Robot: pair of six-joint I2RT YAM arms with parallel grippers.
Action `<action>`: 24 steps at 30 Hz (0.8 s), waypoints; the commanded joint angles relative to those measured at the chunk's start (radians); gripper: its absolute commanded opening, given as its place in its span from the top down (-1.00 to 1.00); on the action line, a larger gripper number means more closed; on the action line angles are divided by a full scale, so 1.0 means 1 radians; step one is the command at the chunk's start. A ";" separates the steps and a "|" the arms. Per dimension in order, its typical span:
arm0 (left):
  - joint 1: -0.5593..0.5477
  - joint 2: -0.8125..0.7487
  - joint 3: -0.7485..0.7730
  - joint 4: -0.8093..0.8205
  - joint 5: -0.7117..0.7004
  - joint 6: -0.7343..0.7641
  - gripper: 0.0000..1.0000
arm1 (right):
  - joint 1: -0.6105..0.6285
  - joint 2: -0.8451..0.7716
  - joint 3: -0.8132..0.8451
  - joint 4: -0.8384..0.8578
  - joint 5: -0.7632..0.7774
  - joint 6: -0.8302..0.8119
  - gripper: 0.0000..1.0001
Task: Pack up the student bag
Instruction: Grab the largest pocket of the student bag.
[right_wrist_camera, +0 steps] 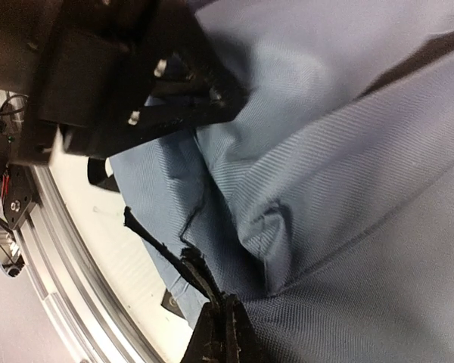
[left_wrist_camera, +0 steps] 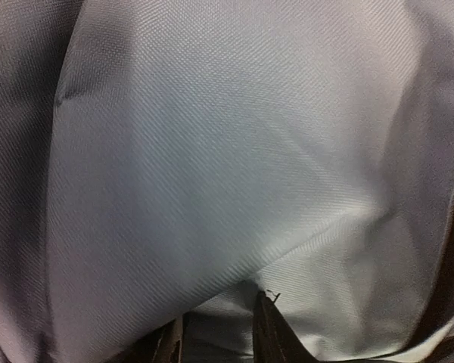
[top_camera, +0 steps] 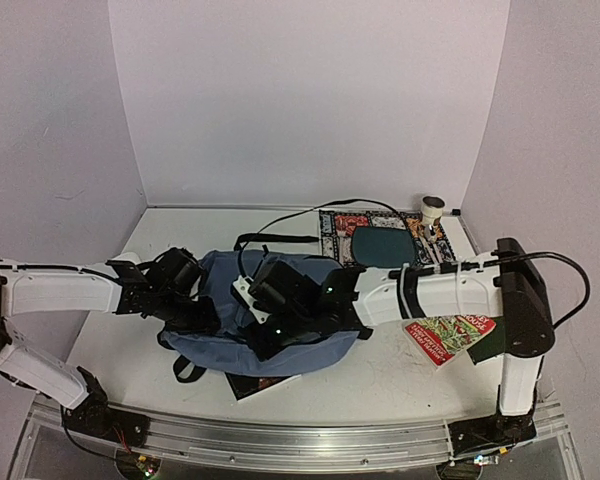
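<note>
Backpack [top_camera: 280,358] lies flat at table [top_camera: 400,395] centre, towards the near edge, long axis running left-right. Both arms are on it.

Left gripper [left_wrist_camera: 219,336] is pressed into the cloth at the bag's left end. Its fingers stand apart with a bulge of fabric in the gap, and no firm pinch shows. The wrist view is mostly blue cloth, with a dark band along its right edge.

Right gripper [right_wrist_camera: 223,333] reaches across from the right to the bag's middle, near side. Its fingers are closed tight together, and the black edge trim [right_wrist_camera: 159,246] runs straight into the tips, so it looks pinched on the bag's edge. I can't tell whether that is zipper tape or a seam.

Key relation: the bag is directly under both grippers, left one at the left end, right one at mid-near. Judgement: this is the step of opening or spreading the bag, with nothing loaded yet as far as shows. Any lift has to go up and away from the trim line, across the long axis.

Things to pack sit off the bag:
- teal pouch [top_camera: 380,245] and patterned book [top_camera: 338,222], far right
- red-green booklet [top_camera: 445,335], right, under the right arm
- a dark flat item [top_camera: 262,385] poking out from under the bag's near edge

The right arm is nearer all the far-right things, but it is busy on the trim.
</note>
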 commanded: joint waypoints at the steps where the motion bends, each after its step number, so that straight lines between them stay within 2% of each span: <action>1: 0.013 0.060 -0.027 -0.007 -0.075 -0.006 0.38 | -0.004 -0.117 -0.082 0.055 0.045 0.049 1.00; 4: 0.013 0.053 -0.029 0.025 -0.029 0.014 0.40 | -0.004 -0.105 -0.089 0.080 0.035 0.063 0.99; 11: 0.013 -0.030 -0.036 0.088 0.078 0.035 0.40 | -0.004 -0.001 -0.007 0.129 0.038 0.069 0.81; 18: 0.012 -0.047 -0.064 0.102 0.110 0.024 0.41 | -0.009 0.055 0.041 0.162 0.075 0.073 0.67; 24: 0.012 -0.057 -0.067 0.103 0.118 0.029 0.42 | -0.016 0.084 0.082 0.165 0.065 0.059 0.65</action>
